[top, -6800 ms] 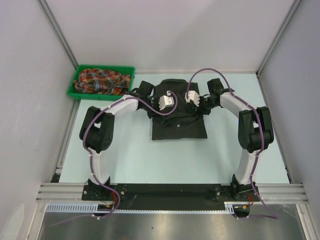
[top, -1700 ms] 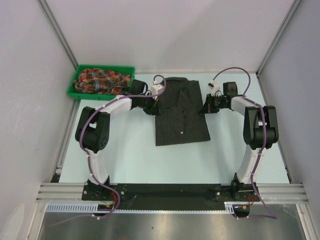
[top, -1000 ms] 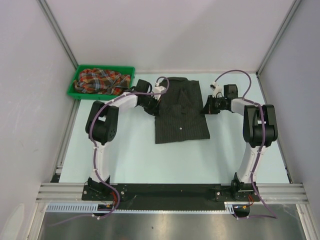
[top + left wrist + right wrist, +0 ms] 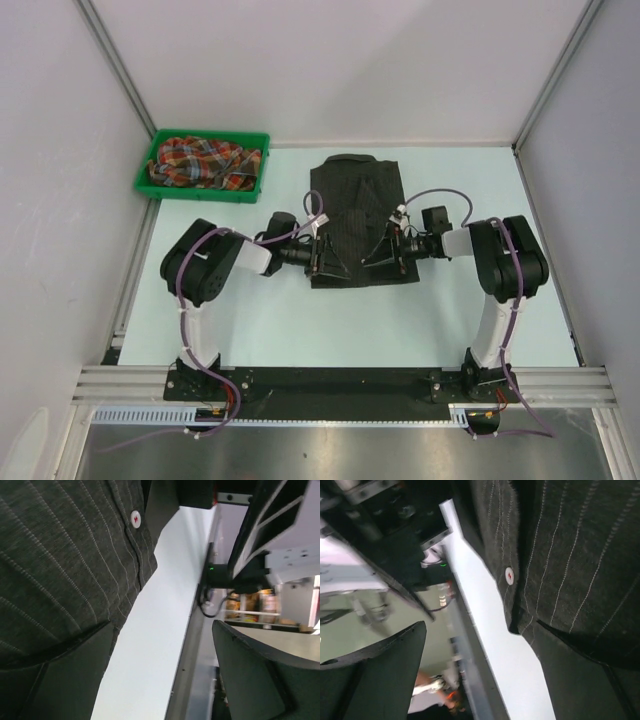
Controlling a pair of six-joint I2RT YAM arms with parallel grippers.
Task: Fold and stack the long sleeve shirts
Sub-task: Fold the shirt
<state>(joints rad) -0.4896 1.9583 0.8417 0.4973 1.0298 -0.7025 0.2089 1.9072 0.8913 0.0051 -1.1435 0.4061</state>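
While the black shirt (image 4: 360, 215) lies folded, its button (image 4: 135, 518) shows white.

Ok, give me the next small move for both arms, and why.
Probably close both grippers on the hem. The left gripper and right gripper stand open at the near corners of the black shirt, and each wrist view shows its edge between the fingers. A grip there would let them fold it.

Pale table (image 4: 260, 330) — black pinstriped shirt (image 4: 360, 215) flat mid-table, green bin (image 4: 205, 165) at far-left corner
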